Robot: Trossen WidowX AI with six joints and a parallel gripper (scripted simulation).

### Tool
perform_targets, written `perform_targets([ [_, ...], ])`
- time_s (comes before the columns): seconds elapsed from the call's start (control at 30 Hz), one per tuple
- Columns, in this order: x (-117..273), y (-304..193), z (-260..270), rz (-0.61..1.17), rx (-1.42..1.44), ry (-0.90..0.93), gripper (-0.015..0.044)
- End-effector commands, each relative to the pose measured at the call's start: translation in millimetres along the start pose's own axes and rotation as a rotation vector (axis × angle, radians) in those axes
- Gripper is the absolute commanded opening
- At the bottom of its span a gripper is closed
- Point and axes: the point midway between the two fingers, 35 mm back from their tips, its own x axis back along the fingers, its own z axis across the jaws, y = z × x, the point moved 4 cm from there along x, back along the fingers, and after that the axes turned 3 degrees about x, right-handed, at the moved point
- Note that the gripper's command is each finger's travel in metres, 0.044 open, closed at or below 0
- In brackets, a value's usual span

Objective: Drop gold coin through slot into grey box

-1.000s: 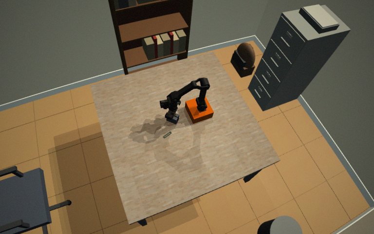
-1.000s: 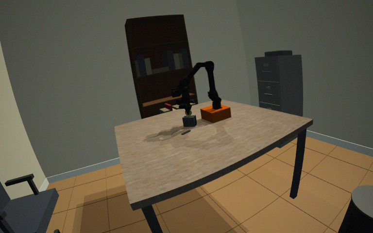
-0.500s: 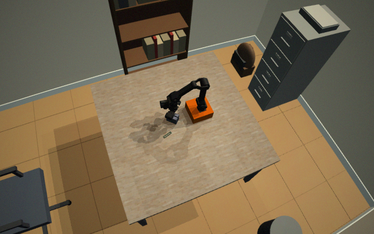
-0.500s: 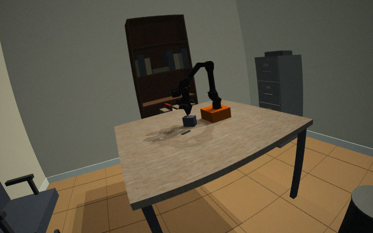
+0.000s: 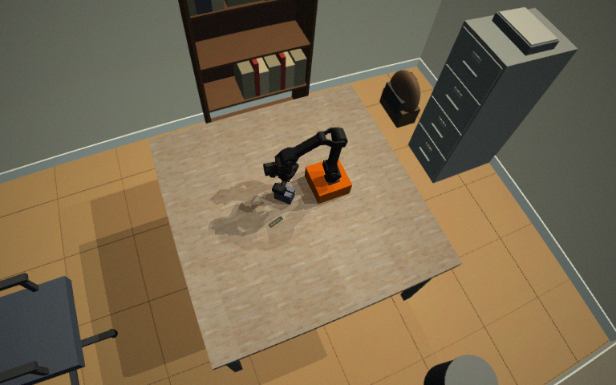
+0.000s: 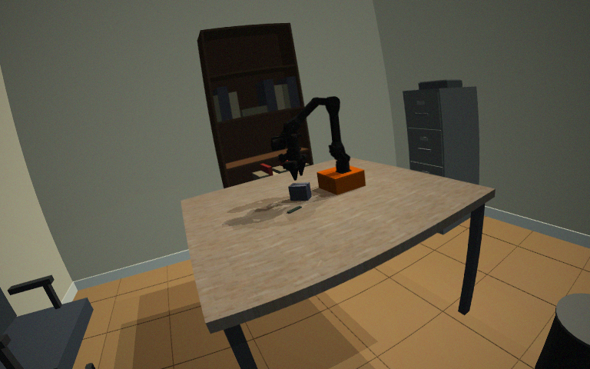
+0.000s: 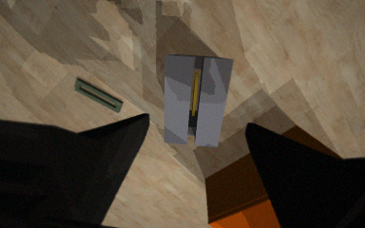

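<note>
Leftmost in the wrist view, the dark-green holder [image 5: 275, 221] [image 6: 294, 209] [image 7: 97, 98] lies on the worktop [image 5: 318, 272] [image 6: 326, 243] [image 7: 143, 190], off to one side below the end effector [image 5: 281, 187] [image 6: 298, 176] [image 7: 197, 123], its groove without the coin [image 7: 195, 92]. Next, beneath the spread fingers, which grip nothing, stands the grey box [image 5: 285, 195] [image 6: 299, 191] [image 7: 209, 104]; the coin shows edge-on within its slot, its exact depth unclear. Rightmost is the orange block [image 5: 336, 195] [image 6: 350, 180] [image 7: 252, 216], bearing the arm.
</note>
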Motion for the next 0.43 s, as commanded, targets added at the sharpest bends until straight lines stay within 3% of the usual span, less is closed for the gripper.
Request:
perform_targets([
  [0.0, 32.6, -1.2, -0.8, -0.006, 0.002, 0.004, 0.0440],
  [0.4, 42.6, -3.0, -2.0, -0.004, 0.001, 0.003, 0.0440],
])
